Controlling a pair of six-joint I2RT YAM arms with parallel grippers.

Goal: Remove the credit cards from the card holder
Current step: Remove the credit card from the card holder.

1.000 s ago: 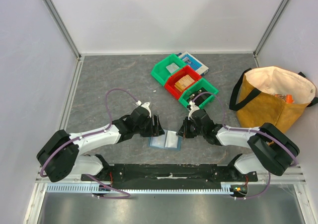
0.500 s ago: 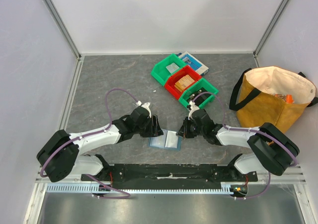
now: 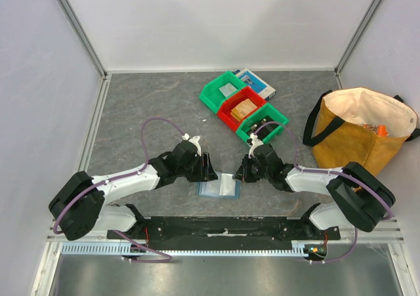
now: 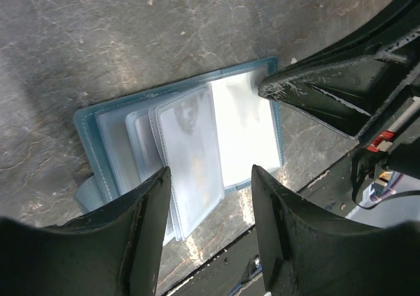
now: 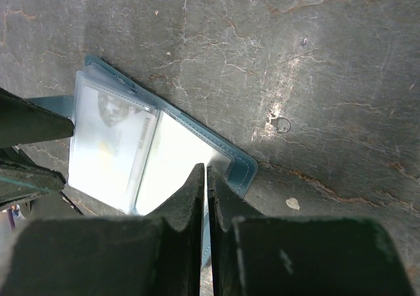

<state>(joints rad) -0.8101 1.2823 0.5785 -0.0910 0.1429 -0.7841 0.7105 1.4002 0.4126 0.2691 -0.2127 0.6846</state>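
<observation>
Movement here is slight: the right pincer stays put while its tips, pressed together and gripping nothing, bear on the right-hand edge of the small slate-blue bifold card holder. The holder lies open on the grey stone-patterned worktop between the two arms. I take that as pinning the holder down so a card can be drawn. The left pincer has edged in and hangs with its fingers spread wide, straddling the fanned clear sleeves and holding nothing. The pale thin rectangular credit cards sit inside those sleeves, directly under the left pincer's gap, one showing a faint portrait. No card is out yet, I'd say.
</observation>
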